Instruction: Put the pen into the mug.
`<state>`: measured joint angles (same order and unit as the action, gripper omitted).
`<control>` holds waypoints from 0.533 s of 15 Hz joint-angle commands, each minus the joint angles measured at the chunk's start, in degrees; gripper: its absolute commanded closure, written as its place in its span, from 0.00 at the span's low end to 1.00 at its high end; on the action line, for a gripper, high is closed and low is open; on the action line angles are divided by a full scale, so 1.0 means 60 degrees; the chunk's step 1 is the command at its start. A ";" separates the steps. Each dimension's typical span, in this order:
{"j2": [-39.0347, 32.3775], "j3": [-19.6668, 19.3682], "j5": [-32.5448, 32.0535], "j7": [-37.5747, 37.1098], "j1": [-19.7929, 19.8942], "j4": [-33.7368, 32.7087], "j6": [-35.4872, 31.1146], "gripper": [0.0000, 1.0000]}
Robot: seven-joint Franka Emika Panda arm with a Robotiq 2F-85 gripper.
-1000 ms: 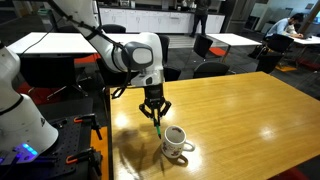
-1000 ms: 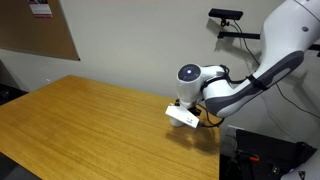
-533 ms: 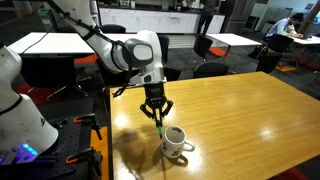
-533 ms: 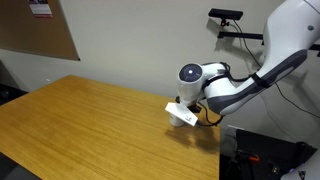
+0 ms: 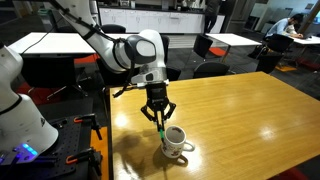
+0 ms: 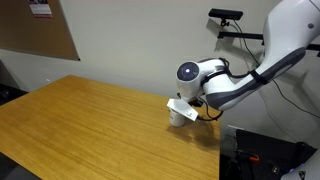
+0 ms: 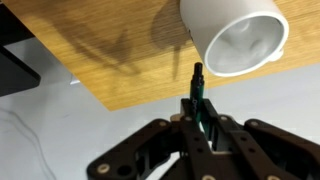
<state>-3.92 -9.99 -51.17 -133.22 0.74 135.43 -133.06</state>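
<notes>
A white mug [image 5: 176,141] with a side handle stands near the wooden table's edge. In the wrist view the mug [image 7: 238,33] shows its pale inside at the top. My gripper [image 5: 158,120] hangs just above and beside the mug, shut on the thin green pen [image 5: 160,127], which points down toward the rim. The pen [image 7: 196,92] sticks out from between the shut jaws in the wrist view, its tip close to the mug's rim. In an exterior view the arm hides the pen, and only part of the mug [image 6: 181,116] shows under the gripper's white camera mount.
The wooden table [image 5: 250,110] stretches away from the mug. The table's edge [image 7: 120,95] runs close by the mug, with a pale grey wall beyond. Other tables and chairs [image 5: 210,47] stand in the background. A robot base with cables [image 5: 60,140] stands beside the table.
The gripper with the pen has shifted slightly toward the mug. The mug has not moved.
</notes>
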 commanded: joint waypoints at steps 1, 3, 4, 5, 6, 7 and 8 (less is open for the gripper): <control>0.0138 0.0271 -0.0277 0.0036 0.0202 -0.0231 0.0769 0.97; 0.0105 0.0310 -0.0260 0.0247 0.0239 -0.0363 0.1015 0.97; 0.0086 0.0318 -0.0247 0.0339 0.0250 -0.0420 0.1095 0.97; 0.0070 0.0315 -0.0223 0.0498 0.0271 -0.0459 0.1042 0.97; 0.0045 0.0310 -0.0171 0.0748 0.0299 -0.0491 0.0941 0.97; 0.0028 0.0305 -0.0190 0.0880 0.0315 -0.0522 0.0902 0.97; 0.0016 0.0295 -0.0196 0.1074 0.0343 -0.0536 0.0788 0.97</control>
<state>-3.91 -9.35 -51.84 -129.87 1.35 133.20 -128.53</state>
